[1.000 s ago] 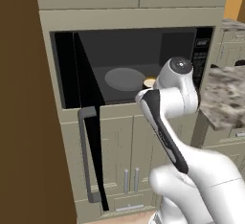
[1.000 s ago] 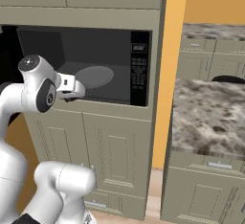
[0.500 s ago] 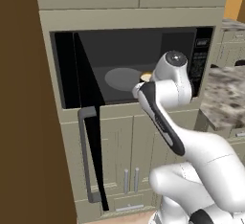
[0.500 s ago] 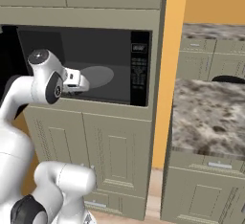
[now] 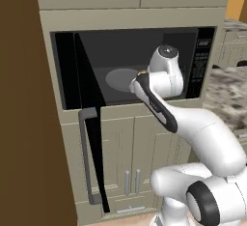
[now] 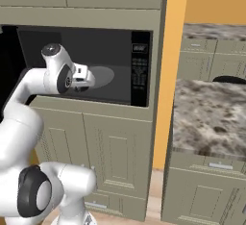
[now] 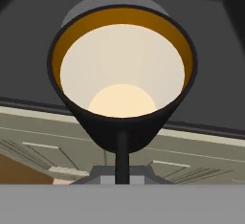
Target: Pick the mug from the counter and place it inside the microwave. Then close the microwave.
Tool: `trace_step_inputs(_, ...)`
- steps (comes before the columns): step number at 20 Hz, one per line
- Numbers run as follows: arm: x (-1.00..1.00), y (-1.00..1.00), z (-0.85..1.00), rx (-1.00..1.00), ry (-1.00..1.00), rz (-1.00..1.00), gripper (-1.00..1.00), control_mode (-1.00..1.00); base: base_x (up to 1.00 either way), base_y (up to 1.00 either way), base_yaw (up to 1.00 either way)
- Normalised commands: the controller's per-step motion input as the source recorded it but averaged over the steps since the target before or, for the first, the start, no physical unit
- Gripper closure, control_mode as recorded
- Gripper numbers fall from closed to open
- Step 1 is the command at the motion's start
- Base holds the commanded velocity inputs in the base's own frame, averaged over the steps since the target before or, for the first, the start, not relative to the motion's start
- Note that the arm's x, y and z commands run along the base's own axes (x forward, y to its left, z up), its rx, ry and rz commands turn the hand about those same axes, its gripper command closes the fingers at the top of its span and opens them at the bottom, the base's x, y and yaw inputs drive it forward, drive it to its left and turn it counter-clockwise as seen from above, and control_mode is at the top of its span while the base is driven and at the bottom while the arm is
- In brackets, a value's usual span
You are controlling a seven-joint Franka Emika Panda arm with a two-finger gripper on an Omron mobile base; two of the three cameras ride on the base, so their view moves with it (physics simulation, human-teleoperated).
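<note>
At the mouth of the open microwave (image 5: 130,65), the mug (image 7: 122,79) rides in front of the claw (image 7: 122,168), carried toward the dark cavity. From the hand view, the mug's open top faces the camera: black wall, orange-tan inner lip, pale bottom. The thin dark handle stands out from its outer wall at six o'clock. Both fingers show, one on each side of the handle, so I judge the claw to be pinching the mug's handle.

From the left base view the wrist sits at the cavity's threshold, at about three o'clock of the round grey turntable (image 5: 123,79), with the mug itself hidden behind the arm. The door (image 5: 89,128) hangs swung open at nine o'clock, its grey bar handle (image 5: 86,157) low on the leaf. The stone surface (image 6: 211,118) lies well apart at three o'clock in the right base view.

The mug looks rigid and light for this arm, with a smooth, probably slippery glaze. A hold across the thin handle gives little contact, so it could pivot if swung sharply. Setting it down upright on the turntable is likely the step in hand. Afterwards the door calls for a push on its outer face or handle.
</note>
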Motion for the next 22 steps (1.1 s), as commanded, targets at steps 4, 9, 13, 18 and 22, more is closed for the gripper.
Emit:
trace_step_inputs(4,0.38,0.08,-0.01,0.0,0.06,0.0,1.0,-1.0,0.0,0.0,0.0)
trace_step_inputs(9,0.47,0.11,-0.26,0.0,0.09,0.0,1.0,-1.0,0.0,0.0,0.0)
trace_step_inputs(13,0.46,0.24,-0.06,0.0,0.03,0.0,1.0,-1.0,0.0,0.0,0.0)
trace_step_inputs(18,0.36,0.13,0.0,0.0,0.0,0.0,1.0,-1.0,0.0,0.0,0.0)
trace_step_inputs(22,0.21,0.0,-0.25,0.0,0.01,0.0,1.0,-1.0,0.0,0.0,0.0)
